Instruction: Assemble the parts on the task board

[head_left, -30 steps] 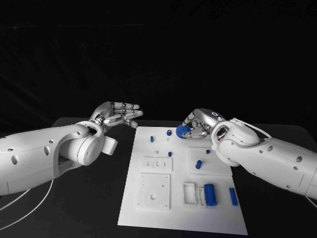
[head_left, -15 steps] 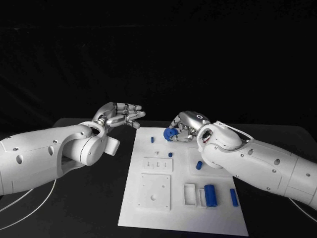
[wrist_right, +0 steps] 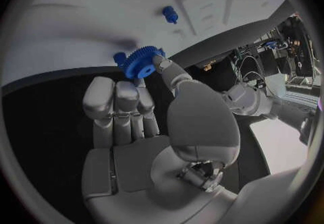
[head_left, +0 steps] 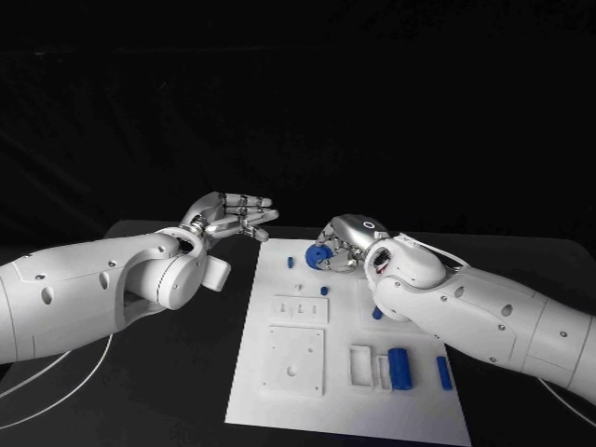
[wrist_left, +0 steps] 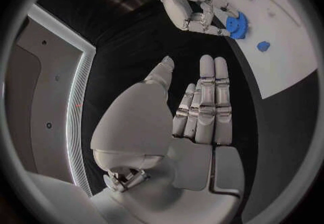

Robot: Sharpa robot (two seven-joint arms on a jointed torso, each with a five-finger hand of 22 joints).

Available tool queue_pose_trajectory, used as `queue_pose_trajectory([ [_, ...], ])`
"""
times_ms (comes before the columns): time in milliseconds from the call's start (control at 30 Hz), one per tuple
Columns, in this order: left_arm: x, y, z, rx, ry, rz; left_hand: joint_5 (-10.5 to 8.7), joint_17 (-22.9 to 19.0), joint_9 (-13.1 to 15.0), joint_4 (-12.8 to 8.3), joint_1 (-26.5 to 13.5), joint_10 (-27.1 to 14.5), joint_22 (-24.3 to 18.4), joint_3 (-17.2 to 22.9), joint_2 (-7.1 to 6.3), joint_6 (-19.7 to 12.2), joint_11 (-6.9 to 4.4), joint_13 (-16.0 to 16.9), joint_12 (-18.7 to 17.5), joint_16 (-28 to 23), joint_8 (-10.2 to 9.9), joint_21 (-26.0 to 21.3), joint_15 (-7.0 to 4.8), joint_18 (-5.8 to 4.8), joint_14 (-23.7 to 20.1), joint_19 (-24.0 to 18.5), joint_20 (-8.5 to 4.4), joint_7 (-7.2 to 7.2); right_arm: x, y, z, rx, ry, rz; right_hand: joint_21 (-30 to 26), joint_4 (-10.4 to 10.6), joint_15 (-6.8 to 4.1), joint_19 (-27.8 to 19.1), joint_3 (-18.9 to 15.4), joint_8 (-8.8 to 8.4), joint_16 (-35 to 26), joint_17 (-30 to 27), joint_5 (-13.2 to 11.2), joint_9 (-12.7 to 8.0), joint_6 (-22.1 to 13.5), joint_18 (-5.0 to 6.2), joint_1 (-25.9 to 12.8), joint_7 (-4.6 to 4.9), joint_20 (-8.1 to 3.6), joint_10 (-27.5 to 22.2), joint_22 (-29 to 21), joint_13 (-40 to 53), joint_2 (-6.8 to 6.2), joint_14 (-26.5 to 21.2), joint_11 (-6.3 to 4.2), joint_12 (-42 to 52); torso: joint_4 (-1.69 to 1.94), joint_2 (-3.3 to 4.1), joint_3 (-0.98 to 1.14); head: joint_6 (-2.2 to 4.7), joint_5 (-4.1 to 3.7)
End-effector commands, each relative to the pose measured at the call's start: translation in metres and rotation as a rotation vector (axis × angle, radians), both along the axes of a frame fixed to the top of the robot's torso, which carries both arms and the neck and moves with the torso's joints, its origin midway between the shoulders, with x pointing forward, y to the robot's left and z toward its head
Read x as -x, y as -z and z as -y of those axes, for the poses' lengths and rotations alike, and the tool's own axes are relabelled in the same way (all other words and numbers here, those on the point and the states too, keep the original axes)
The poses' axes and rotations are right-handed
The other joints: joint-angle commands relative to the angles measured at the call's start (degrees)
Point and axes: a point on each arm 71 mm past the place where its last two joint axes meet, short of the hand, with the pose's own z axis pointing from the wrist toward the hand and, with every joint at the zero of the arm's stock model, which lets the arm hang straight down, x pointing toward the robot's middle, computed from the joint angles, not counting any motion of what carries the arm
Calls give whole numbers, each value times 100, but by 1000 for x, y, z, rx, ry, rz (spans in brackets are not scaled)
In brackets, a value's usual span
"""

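- The right hand (head_left: 341, 244) pinched a blue gear (head_left: 321, 255) between thumb and fingertips, over the far end of the board (head_left: 278, 391).
- In the right wrist view the gear (wrist_right: 141, 62) sat at the fingertips (wrist_right: 121, 90), close above the board (wrist_right: 81, 13); whether it touched the board could not be told.
- The left hand (head_left: 227, 213) hovered left of the board's far corner, fingers straight and side by side, holding nothing; the left wrist view showed the same flat palm (wrist_left: 196, 110).
- Small blue parts lay around the far half: one peg (head_left: 289, 262) left of the gear, another (head_left: 324, 291) nearer.
- A blue cylinder (head_left: 400, 369) and a thin blue bar (head_left: 443, 372) lay at the near right.
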Motion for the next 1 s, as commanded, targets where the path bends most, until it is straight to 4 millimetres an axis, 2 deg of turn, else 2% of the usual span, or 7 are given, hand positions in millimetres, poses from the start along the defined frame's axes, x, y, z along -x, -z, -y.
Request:
queue_pose_trajectory([
  [33, 0, 0, 1, 28, 13, -13, -19, 1, 3, -53, 32, -6, 11, 11, 25, 3, -32, 0, 4, 21, 5, 6, -18, -49, -41, -2, -12, -23, 0, 1, -2, 30, -12, 15, 29, -7, -44, 376, 11, 14, -16, 0, -3, 4, 26, 35, -26, 5, -21, 9, 642, -2, -36, 12, -11, 3, -7, -3, 8, -9, 25],
  [100, 0, 0, 1, 30, 12, -15, -19, 1, 3, -53, 32, -6, 11, 11, 25, 3, -32, 0, 4, 21, 5, 6, -18, -49, -41, -2, -12, -23, 0, 2, -2, 35, -11, 12, 29, -7, -44, 376, 11, 14, -16, 0, -3, 4, 26, 35, -26, 5, -21, 9, 642, -2, -36, 12, -11, 3, -5, -6, 11, -36, 25],
  [233, -1, 0, 1, 33, 13, -18, -33, -2, 4, -77, 22, -7, 17, 3, 28, 9, -35, 0, 4, 16, 7, 14, -19, -52, -43, -11, -13, -28, -1, 5, -2, 48, -7, 3, 18, -7, -42, 373, -7, 13, -30, -12, -3, -7, 1, 35, -40, 11, -21, -8, 637, -13, -38, 8, -7, -18, -6, -5, 7, -47, 70],
  [433, -1, 0, 1, 34, 13, -19, -33, -2, 4, -77, 22, -7, 17, 3, 28, 9, -35, 0, 4, 16, 7, 14, -19, -52, -43, -11, -13, -28, -2, 8, -3, 56, -7, -3, -1, 4, -37, 372, -23, 13, -41, -22, -2, -18, -38, 38, -60, 21, -17, -19, 630, -22, -38, 6, 0, -32, -9, -4, 14, -70, 108],
  [600, -1, 0, 0, 34, 13, -20, -45, -4, 3, -91, 14, -10, 24, 5, 36, -4, -34, 0, 4, 17, 5, 25, -20, -53, -36, -17, -15, -24, -2, 9, -4, 59, -11, -9, -20, 18, -29, 371, -56, 14, -50, -29, 28, -39, -117, 46, -71, 42, -11, -28, 623, -30, -50, 6, 12, -43, -9, -7, 11, -45, 129],
  [700, -1, 1, 0, 34, 12, -20, -45, -4, 3, -91, 14, -10, 24, 5, 36, -4, -34, 0, 4, 17, 5, 25, -20, -53, -36, -17, -15, -24, -2, 10, -5, 61, -13, -12, -18, 23, -28, 372, -61, 12, -51, -30, 32, -44, -131, 47, -76, 46, -8, -31, 623, -34, -52, 7, 14, -47, -15, -5, 9, -62, 164],
  [1000, -1, 1, 2, 32, 15, -18, -96, -2, 3, -75, -2, -11, 28, 5, 41, 0, -33, 0, 4, 20, 6, 32, -18, -54, -35, -22, -13, -24, -2, 14, -7, 63, -14, -21, -36, 30, -23, 371, -84, 14, -61, -39, 0, -56, -162, 57, -72, 53, -1, -36, 616, -40, -50, 5, 21, -53, -11, -5, 3, -47, 153],
])
